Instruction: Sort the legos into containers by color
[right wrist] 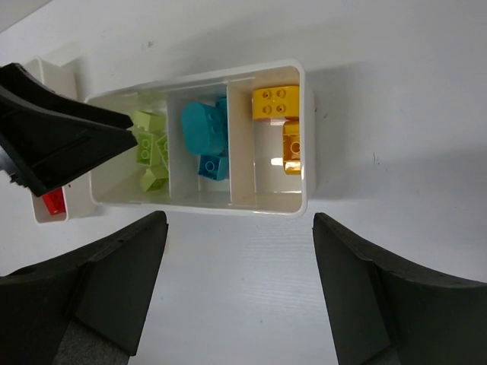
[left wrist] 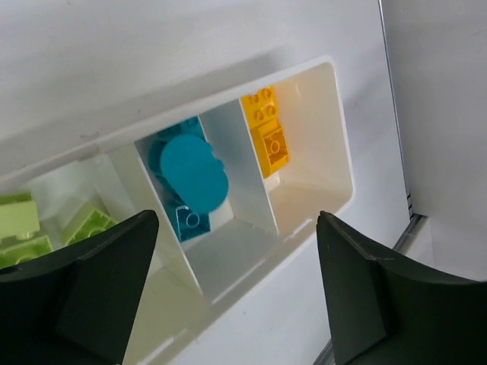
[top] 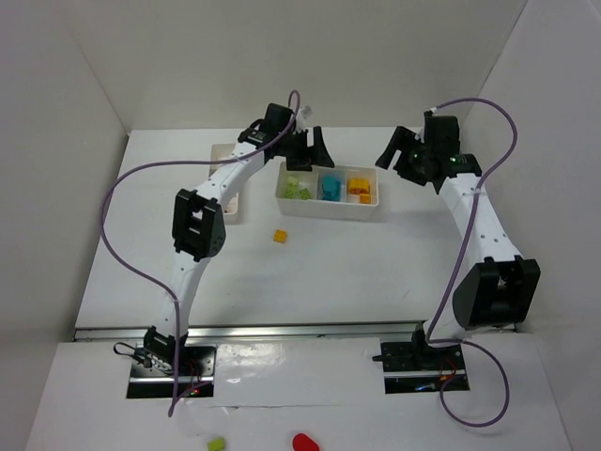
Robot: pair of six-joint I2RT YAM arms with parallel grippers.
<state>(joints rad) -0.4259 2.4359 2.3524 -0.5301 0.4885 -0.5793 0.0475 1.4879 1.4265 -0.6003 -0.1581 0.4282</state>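
- Your left gripper (left wrist: 236, 222) hangs wide and empty over the tray (left wrist: 338, 152), above the compartment where the cyan legos (left wrist: 190, 171) belong.
- Your right gripper (right wrist: 237, 220) gapes empty too.
- One orange lego (top: 280, 236) lies loose on the tray's near side, unsorted.

The white tray (right wrist: 266, 204) holds lime legos (right wrist: 152, 148), cyan legos (right wrist: 204, 128) and yellow legos (right wrist: 275, 103) separately.

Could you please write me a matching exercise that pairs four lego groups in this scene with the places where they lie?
Things:
1. green legos
2. cyan legos
3. yellow legos
4. loose yellow brick

Places, as seen in the top view:
A. on the table, on the near side of the tray
B. tray's middle compartment
C. tray's right compartment
D. tray's left compartment

Pairs: 1-D, 2-B, 3-C, 4-A.
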